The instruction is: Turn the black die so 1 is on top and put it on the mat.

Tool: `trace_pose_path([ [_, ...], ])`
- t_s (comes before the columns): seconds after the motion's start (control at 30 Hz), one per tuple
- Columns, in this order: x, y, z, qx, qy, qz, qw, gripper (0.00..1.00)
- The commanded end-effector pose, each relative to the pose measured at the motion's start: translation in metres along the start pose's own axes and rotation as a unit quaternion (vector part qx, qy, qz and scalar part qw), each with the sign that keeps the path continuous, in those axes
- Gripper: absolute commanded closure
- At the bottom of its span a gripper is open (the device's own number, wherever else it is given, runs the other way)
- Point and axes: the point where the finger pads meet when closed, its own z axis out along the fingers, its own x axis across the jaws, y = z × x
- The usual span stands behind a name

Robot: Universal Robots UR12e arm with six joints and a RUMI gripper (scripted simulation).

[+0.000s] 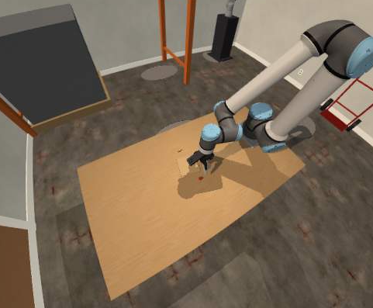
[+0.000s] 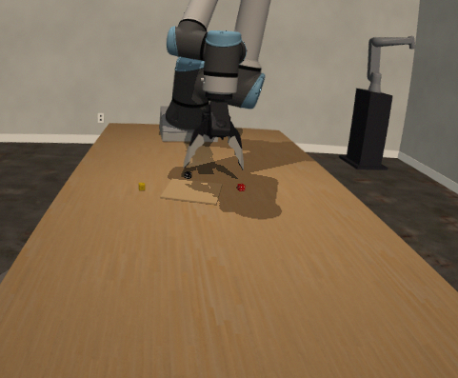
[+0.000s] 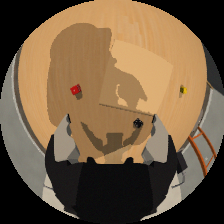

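While the jaws [image 1: 206, 170] [image 2: 214, 169] stand wide and empty, the black die [image 2: 188, 175] [image 3: 138, 123] looks light and rigid; opposite side faces suit gripping.

The wooden tabletop [image 1: 143, 219] [image 2: 224, 269] [image 3: 37, 65] carries a thin tan mat [image 1: 184, 167] [image 2: 173, 193] [image 3: 150, 62], with a black die [image 2: 188, 175] [image 3: 138, 123] just beside it; a red die [image 1: 200, 178] [image 2: 241, 188] [image 3: 75, 90] and a yellow die [image 1: 179, 150] [image 2: 142, 187] [image 3: 183, 90] lie on opposite sides.

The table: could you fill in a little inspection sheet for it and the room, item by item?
Surface: wooden table, partly shadowed.
Job's things: black die beside the mat, not on it; red die and yellow die also off it. Top numbers unreadable.
Clutter: nothing seen.
Hand: open, above the table, holding nothing.
Cables: nothing seen.
Surroundings: orange frame, red cart, second arm on a black stand.
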Motion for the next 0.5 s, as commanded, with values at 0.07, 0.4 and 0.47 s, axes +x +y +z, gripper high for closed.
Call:
trace_pose_path([
  [0.07, -0.033, -0.021, 0.0, 0.0, 0.001, 0.0, 1.0, 0.0],
  [0.4, -0.065, -0.041, 0.0, 0.0, 0.001, 0.0, 1.0, 0.0],
  [0.47, -0.07, -0.044, 0.0, 0.0, 0.001, 0.0, 1.0, 0.0],
])
